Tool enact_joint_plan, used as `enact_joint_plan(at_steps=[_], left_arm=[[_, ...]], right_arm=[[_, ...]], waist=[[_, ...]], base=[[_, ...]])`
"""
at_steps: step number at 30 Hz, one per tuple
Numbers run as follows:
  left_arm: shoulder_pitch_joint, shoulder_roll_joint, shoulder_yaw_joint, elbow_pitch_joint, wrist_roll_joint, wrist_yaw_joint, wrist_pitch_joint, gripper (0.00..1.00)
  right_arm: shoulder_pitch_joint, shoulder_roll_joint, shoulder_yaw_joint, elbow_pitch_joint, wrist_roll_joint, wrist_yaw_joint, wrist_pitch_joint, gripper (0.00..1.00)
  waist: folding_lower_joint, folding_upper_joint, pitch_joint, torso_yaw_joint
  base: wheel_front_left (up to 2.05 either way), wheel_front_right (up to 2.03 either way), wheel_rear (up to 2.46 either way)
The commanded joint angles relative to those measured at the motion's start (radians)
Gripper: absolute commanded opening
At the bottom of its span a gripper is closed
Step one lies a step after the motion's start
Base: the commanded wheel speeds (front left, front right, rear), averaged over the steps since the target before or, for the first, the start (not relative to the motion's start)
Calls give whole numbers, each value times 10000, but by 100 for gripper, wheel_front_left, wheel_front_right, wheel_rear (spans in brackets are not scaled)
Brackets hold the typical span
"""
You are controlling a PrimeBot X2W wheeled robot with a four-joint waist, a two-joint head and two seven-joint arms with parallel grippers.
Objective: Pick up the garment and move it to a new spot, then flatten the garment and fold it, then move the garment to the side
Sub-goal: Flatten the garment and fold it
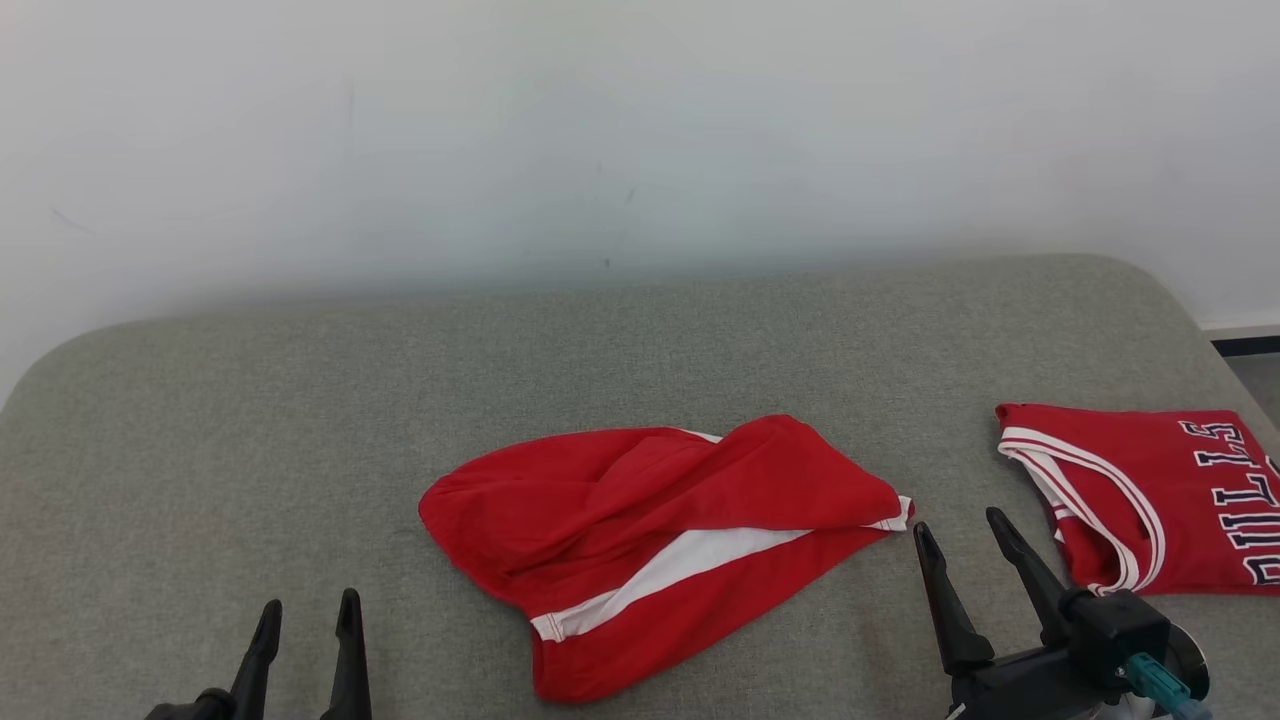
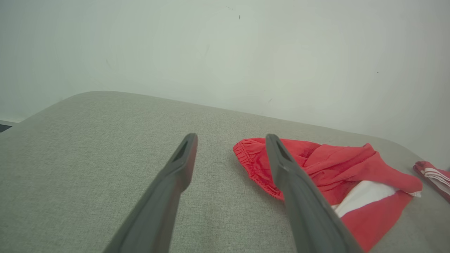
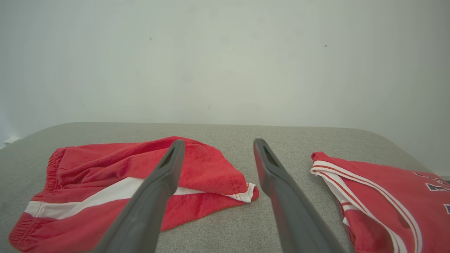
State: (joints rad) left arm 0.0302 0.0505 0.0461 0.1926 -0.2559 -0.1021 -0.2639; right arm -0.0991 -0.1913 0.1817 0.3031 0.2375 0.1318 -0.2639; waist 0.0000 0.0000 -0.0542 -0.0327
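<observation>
The garment [image 1: 640, 520] is a pair of red shorts with a white side stripe, lying crumpled in the middle of the grey padded surface [image 1: 300, 400]. My left gripper [image 1: 310, 600] stands open at the lower left, apart from the cloth; in the left wrist view it [image 2: 231, 136] hovers open beside the garment's [image 2: 334, 165] elastic waistband. My right gripper [image 1: 957, 520] is open just right of the shorts' hem corner. In the right wrist view its open fingers [image 3: 218, 140] point over the garment's [image 3: 105, 161] right end, holding nothing.
A folded red jersey [image 1: 1180, 490] with white trim and dark lettering lies at the right edge of the surface, close to my right gripper; it shows too in the right wrist view [image 3: 379, 189]. A pale wall stands behind the surface. Bare grey padding stretches to the left.
</observation>
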Motion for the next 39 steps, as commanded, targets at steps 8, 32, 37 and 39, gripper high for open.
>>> enact_joint_plan(at_steps=[8, 32, 37, 39], left_arm=[[48, 0, -152, -41, -96, 71, 1, 100], [-976, 2, -1997, 1066, -896, -96, 1121, 100], [-1578, 5, -2984, 1396, -1642, 181, 2463, 100], [-1829, 6, -3298, 1367, -2055, 331, 2847, 100]], right_arm=[[-92, -8, 62, 8, 20, -27, 16, 100], [-1161, 101, -842, 1429, -280, -28, 1832, 100], [-2000, 9, -1052, 2539, -364, -28, 2365, 100], [-2409, 15, -1067, 3006, -392, -28, 2472, 100]], waist=[[0, 0, 62, 11], [0, 0, 651, 270], [0, 0, 1091, 395], [0, 0, 1247, 433]], base=[[0, 0, 0], [0, 0, 0], [0, 0, 0], [0, 0, 0]])
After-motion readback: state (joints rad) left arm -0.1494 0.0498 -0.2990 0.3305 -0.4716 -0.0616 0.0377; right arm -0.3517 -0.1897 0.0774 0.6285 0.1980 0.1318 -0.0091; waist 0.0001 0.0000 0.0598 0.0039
